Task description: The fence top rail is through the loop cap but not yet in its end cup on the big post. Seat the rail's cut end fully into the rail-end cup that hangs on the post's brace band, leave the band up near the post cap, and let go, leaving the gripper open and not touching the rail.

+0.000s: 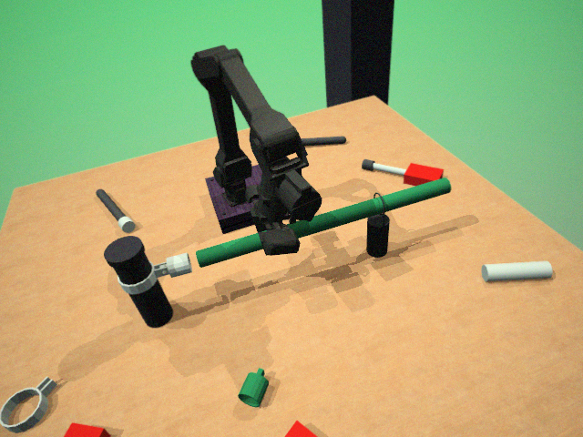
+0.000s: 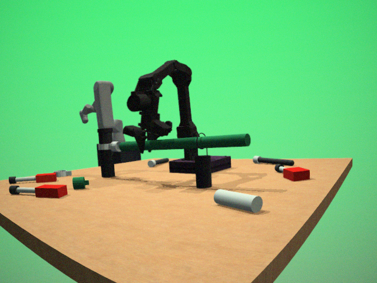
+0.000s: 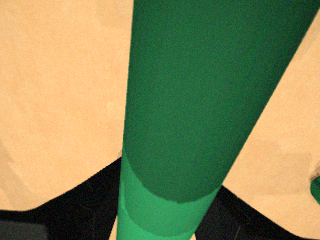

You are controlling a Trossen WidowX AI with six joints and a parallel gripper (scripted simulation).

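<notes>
The green top rail (image 1: pixel 348 216) (image 2: pixel 173 143) (image 3: pixel 200 100) passes through the wire loop above the short black post (image 1: pixel 378 237) (image 2: pixel 203 171). It is raised, close to level. My gripper (image 1: pixel 283 232) (image 2: pixel 145 146) (image 3: pixel 158 167) is shut on the rail, between the short post and the rail's left end. The pale rail-end cup (image 1: pixel 179 264) (image 2: pixel 115 146) hangs on the brace band (image 1: pixel 137 285) (image 2: pixel 104 147), up near the cap (image 1: pixel 124 248) of the big post (image 1: pixel 151 305) (image 2: pixel 107 165). A small gap shows between the rail's left end and the cup mouth in the top view.
A loose green cup (image 1: pixel 253 389) (image 2: pixel 78 183) and a loose grey band (image 1: pixel 24 409) lie on the near side in the top view. A pale cylinder (image 1: pixel 517 271) (image 2: pixel 237 200) lies to the right of the short post. Dark rods and red-handled tools lie around the table (image 1: pixel 376 357) (image 2: pixel 182 243).
</notes>
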